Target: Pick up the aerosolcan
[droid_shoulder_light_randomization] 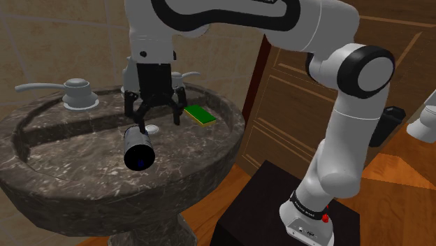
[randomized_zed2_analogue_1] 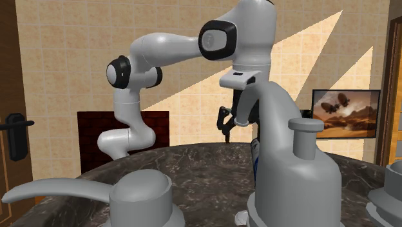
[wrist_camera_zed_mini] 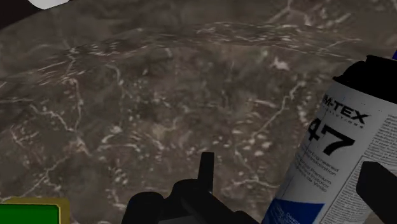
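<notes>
At the shoulder view's left a grey tap lever (droid_shoulder_light_randomization: 75, 93) sits on the rim of the dark marble sink (droid_shoulder_light_randomization: 216, 150), out of the way of the work. Next along, over the bowl, the claw (droid_shoulder_light_randomization: 155, 119) points down from a near-vertical wrist, a sensible pose for taking something from above. Its fingers are spread wide, wider than the aerosol can (droid_shoulder_light_randomization: 140, 147), which sits under the finger nearer the lever. The can is tilted, with its black cap end turned down and toward the shoulder camera.

In the wrist view the can, white with a blue band and a large "47", lies inside the gap but close against one finger (wrist_camera_zed_mini: 376, 191). The other finger is well apart from it, with bare marble between. So nothing is clasped. At most one finger touches the can, and I cannot tell whether it does, nor whether the can rests on the marble.

My judgement is that the claw is off-centre for a grip and would need to shift toward the can. A tilted round can may also roll away.

Further right a flat green block (droid_shoulder_light_randomization: 199, 114) lies on the far rim, clear of the claw. Then the white arm (droid_shoulder_light_randomization: 349, 105) arches down to its dark stand (droid_shoulder_light_randomization: 272, 203).
</notes>
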Robot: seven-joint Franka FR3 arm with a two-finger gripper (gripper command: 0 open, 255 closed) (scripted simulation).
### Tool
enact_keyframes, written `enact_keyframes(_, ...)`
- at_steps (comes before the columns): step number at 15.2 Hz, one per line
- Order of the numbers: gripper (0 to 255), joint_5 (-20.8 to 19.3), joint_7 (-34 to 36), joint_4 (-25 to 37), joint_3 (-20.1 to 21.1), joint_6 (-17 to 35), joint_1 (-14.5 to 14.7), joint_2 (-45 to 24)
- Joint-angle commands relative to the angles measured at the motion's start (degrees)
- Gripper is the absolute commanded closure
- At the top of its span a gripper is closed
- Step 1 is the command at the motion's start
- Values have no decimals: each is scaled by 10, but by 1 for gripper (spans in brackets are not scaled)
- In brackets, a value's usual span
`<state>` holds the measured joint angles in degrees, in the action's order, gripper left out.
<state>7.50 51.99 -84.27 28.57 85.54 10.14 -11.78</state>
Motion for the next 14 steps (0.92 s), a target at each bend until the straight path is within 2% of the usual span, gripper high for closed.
enact_keyframes(1,0,-12,37,70,6,-22,22,-59)
enact_keyframes(4,0,-31,80,186,8,-61,62,-148)
enact_keyframes(11,0,-26,65,109,6,-1,51,-133)
enact_keyframes(13,0,-25,64,104,6,4,50,-132)
enact_keyframes(14,255,-27,67,110,6,2,53,-136)
